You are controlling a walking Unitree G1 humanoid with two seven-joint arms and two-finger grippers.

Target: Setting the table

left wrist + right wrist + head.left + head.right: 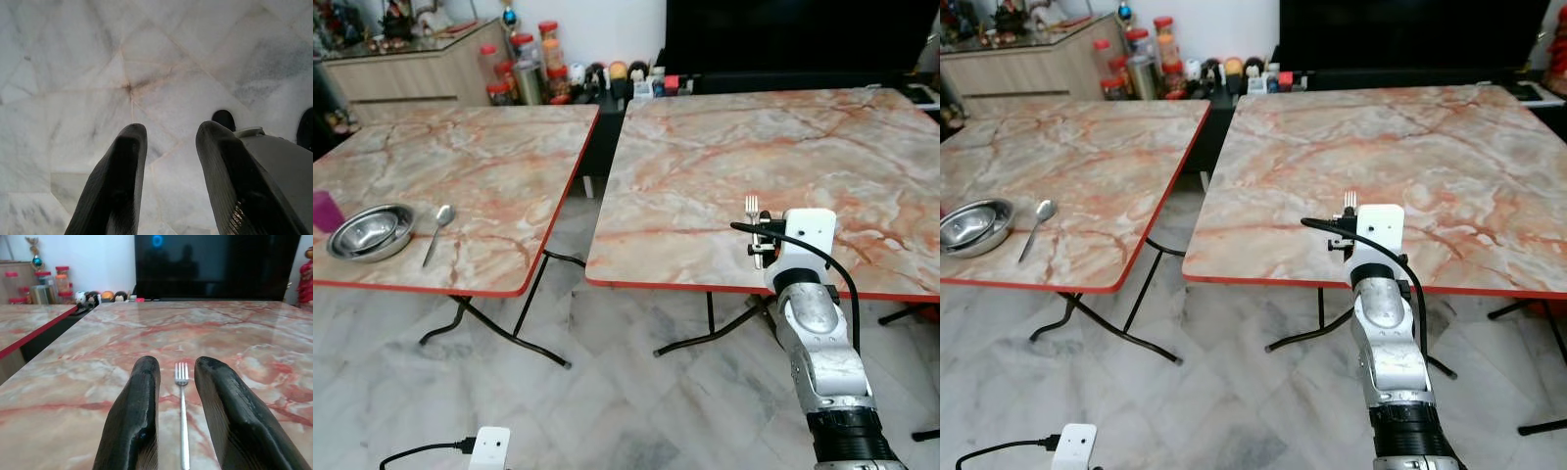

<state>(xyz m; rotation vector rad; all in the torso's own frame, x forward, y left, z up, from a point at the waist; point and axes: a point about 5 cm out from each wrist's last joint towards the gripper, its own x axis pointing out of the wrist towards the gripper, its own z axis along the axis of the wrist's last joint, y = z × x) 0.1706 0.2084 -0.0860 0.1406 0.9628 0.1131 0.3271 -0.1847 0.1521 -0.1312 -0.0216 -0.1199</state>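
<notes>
A silver fork (751, 206) lies flat on the right marble table (724, 166), near its front edge, tines pointing away from me. My right gripper (178, 361) is held well above that edge and stands open, its two black fingers spread apart. On the left table (489, 166) a steel bowl (370, 232) sits near the front left with a spoon (438, 233) just to its right and a purple cup (325, 210) to its left. My left gripper (171, 127) hangs open over the floor.
A narrow gap separates the two red-edged folding tables, whose black legs splay out over the marble floor. Behind stand a wooden cabinet (411, 69), several jars (524, 64) and small figures, and a dark TV screen (793, 34).
</notes>
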